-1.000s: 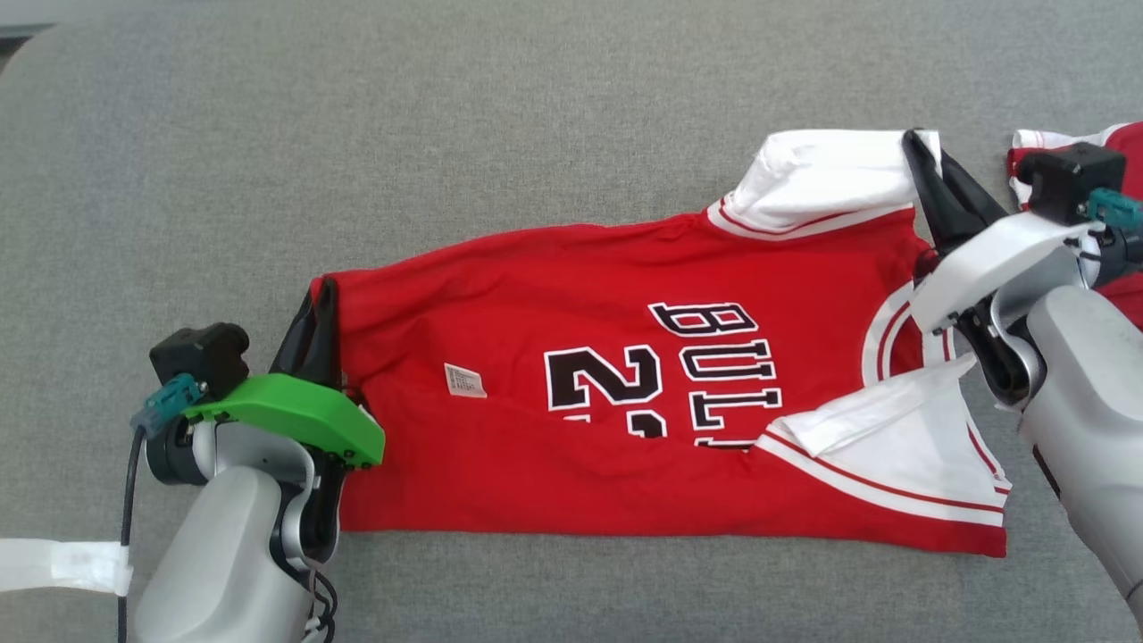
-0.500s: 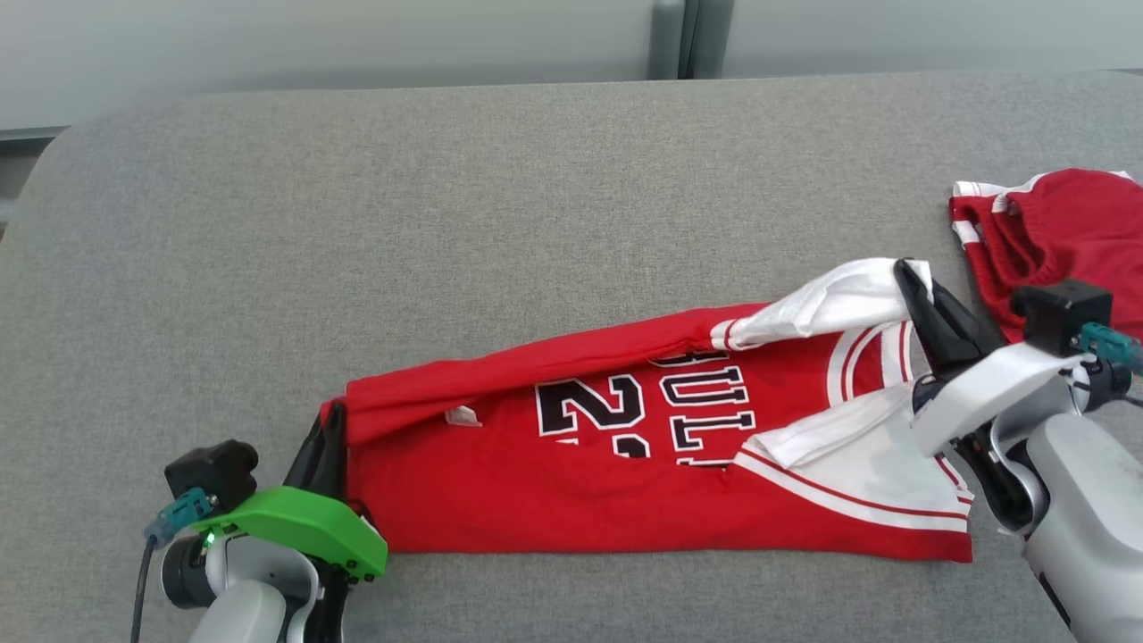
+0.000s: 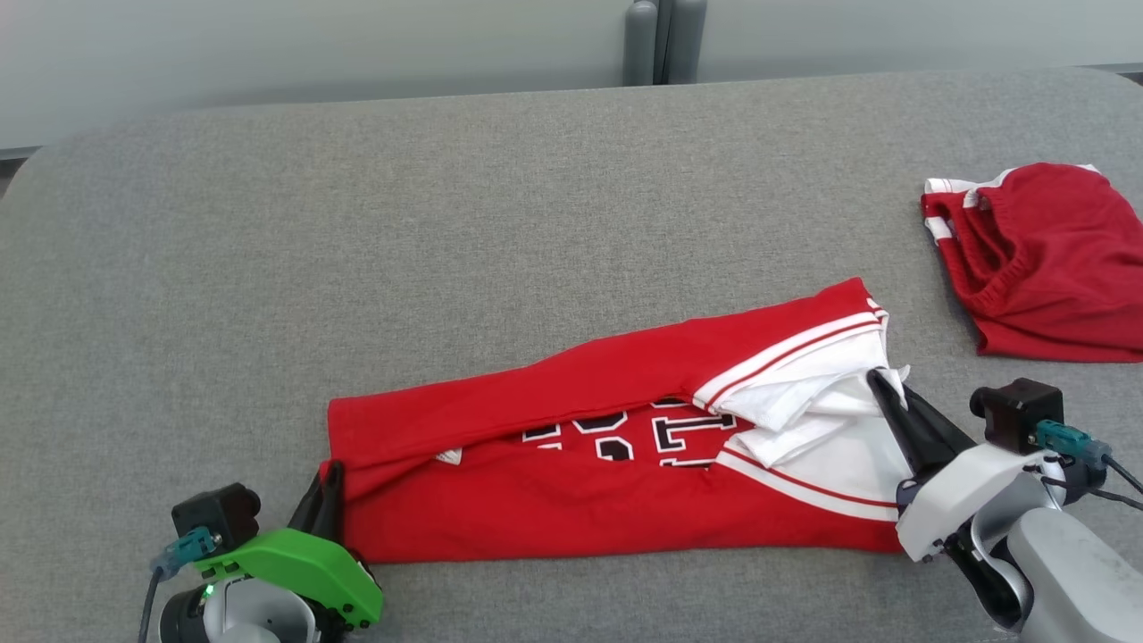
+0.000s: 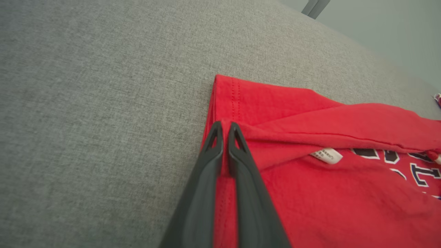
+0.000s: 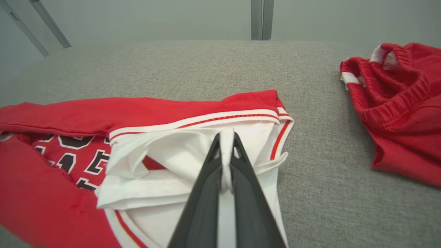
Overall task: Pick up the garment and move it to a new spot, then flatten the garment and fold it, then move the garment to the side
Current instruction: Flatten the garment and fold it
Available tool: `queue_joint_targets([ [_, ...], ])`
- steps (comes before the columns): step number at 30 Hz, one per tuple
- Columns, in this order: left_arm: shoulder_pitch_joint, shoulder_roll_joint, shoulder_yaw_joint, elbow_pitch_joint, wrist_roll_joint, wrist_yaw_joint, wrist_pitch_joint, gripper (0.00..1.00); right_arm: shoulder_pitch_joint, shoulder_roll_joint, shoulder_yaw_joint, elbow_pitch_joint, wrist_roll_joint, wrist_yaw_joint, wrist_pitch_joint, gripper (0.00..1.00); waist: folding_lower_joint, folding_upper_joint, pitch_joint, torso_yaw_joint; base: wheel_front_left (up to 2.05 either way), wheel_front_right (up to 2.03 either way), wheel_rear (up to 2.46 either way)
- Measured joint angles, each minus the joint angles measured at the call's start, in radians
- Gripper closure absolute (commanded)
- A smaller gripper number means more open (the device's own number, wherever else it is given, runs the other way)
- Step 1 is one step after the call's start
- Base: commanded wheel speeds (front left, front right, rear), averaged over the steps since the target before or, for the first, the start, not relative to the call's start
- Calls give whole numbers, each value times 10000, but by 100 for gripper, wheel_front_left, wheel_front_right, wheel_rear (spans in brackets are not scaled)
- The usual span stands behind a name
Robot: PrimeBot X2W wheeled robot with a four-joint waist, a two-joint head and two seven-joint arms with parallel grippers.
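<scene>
The garment is a red jersey with white sleeves and black lettering, lying lengthwise on the grey surface with its far edge folded toward me. My left gripper is shut on the garment's red hem corner at its left end; the left wrist view shows the red cloth pinched between the closed fingers. My right gripper is shut on the white sleeve cloth at the garment's right end; in the right wrist view the white fabric runs between the closed fingers.
A second red garment, shorts with a white-trimmed waistband, lies bunched at the far right, also in the right wrist view. The grey padded surface stretches wide behind the jersey. A pale wall and a grey post stand beyond the far edge.
Both grippers have drawn the jersey's far edge toward me, folding it over the front so the lettering is mostly covered. The head camera has tilted up, bringing the table's far edge and wall into view.
</scene>
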Motion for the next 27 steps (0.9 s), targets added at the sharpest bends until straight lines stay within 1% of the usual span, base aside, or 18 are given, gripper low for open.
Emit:
queue_joint_targets([
  [1,93,19,-63,17,-12,0,115,76,122,-104,48,10,-230,0,0,97,0,0,-13,-54,0,0,0],
  [2,117,19,-71,13,-12,0,115,42,173,-226,73,10,-357,0,0,91,0,0,-17,-63,0,0,0],
  [3,126,36,-65,12,-12,2,123,0,222,-324,67,8,-485,0,0,80,0,0,-20,-68,0,0,0],
  [4,132,79,-54,-4,-13,2,182,0,274,-389,65,6,-589,0,0,72,0,0,-23,-71,0,0,0],
  [5,147,115,-21,-23,-52,6,192,0,317,-408,59,-8,-625,0,0,44,0,0,-28,-75,0,0,0],
  [6,187,157,19,-52,-96,31,194,0,378,-410,46,-54,-652,0,0,29,0,0,-35,-79,0,0,0],
  [7,256,201,33,-84,-111,56,215,0,458,-420,42,-92,-704,0,0,0,0,0,-43,-82,0,0,0],
  [11,662,297,153,-353,-128,82,265,0,943,-608,-98,-171,-780,0,0,0,0,0,-96,-87,0,0,0],
  [16,706,472,796,-884,-144,102,-324,0,1569,-740,-403,-244,-765,-17,0,0,0,0,-240,-102,0,0,0],
  [17,706,468,880,-1014,-142,104,-454,0,1688,-798,-487,-267,-765,-75,0,0,0,0,-281,-113,0,0,0],
  [19,705,454,940,-1256,-127,105,-612,0,1843,-965,-650,-282,-757,-86,2,0,0,0,-360,-152,0,0,0],
  [22,696,416,938,-1615,-58,130,-711,0,1872,-1020,-901,-481,-729,-92,2,0,0,0,-464,-252,0,0,0],
  [23,687,391,897,-1708,21,130,-767,0,1871,-976,-932,-623,-709,-153,2,0,0,0,-504,-284,0,0,0],
  [27,683,138,600,-2086,215,130,-792,0,1852,-800,-1206,-721,-194,-134,2,0,0,0,-673,-381,0,0,0],
])
